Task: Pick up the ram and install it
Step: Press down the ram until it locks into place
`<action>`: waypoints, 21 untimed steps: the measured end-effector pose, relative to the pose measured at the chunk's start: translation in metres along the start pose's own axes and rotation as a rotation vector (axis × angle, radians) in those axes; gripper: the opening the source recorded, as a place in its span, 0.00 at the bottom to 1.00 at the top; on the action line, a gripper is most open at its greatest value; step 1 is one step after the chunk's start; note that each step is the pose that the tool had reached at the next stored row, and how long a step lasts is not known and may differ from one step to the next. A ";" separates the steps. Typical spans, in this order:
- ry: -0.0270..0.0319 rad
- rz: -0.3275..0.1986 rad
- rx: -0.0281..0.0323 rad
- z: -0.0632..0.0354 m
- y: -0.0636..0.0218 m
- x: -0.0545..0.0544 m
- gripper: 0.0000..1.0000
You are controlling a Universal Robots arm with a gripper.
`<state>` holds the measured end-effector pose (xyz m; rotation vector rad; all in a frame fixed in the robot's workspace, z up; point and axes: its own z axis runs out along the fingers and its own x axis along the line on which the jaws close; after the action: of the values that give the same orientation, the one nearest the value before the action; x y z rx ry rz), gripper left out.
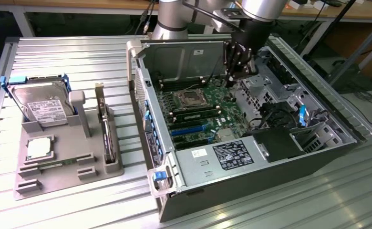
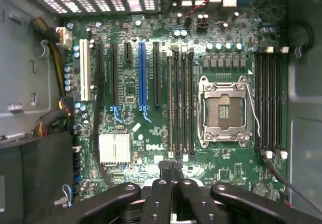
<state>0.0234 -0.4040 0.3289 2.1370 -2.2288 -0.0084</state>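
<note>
**A:** Where is the ram, and does the end effector (image 1: 232, 82) have it?

**B:** It doesn't, as far as I can see. In the wrist view the end effector (image 2: 171, 171) has its fingertips pressed together with nothing between them. My best guess for the ram (image 1: 109, 143) is the long thin piece standing on edge in the grey parts tray (image 1: 65, 179). It is on the bench (image 1: 65, 52), at the exterior view's left, well apart from the arm. I can't make out chips on it, so take that as a guess.

**A:** So the pick isn't done?

**B:** I'd judge not. All but one of the DIMM slots (image 2: 181, 103) beside the CPU socket (image 2: 224, 110) look empty.

**A:** How would you do the pick well?

**B:** Grip the stick near the middle of its length, on the flat faces, and lift it straight out of its holder so it doesn't twist. The hard drive (image 1: 39, 107) stands near it in the same tray, so the approach should come from above. For seating, the stick has to stay parallel to the slot and be pressed evenly, or one end will ride up.

**A:** And the arm's pose?

**B:** It reaches down into the open computer case (image 1: 250, 186), with the wrist near vertical. The fingers point at the motherboard (image 2: 136, 128), above its upper edge near the socket, and they don't touch it.
</note>
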 end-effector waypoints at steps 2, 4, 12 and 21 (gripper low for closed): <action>-0.0016 0.037 -0.0013 0.0000 0.0000 0.000 0.11; -0.0056 0.135 -0.0047 0.0000 0.0000 0.000 0.11; -0.0151 0.366 -0.0128 0.0003 0.0000 0.000 0.11; -0.0231 0.561 -0.0197 0.0002 0.0000 0.000 0.11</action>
<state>0.0234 -0.4040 0.3287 1.4365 -2.7371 -0.0312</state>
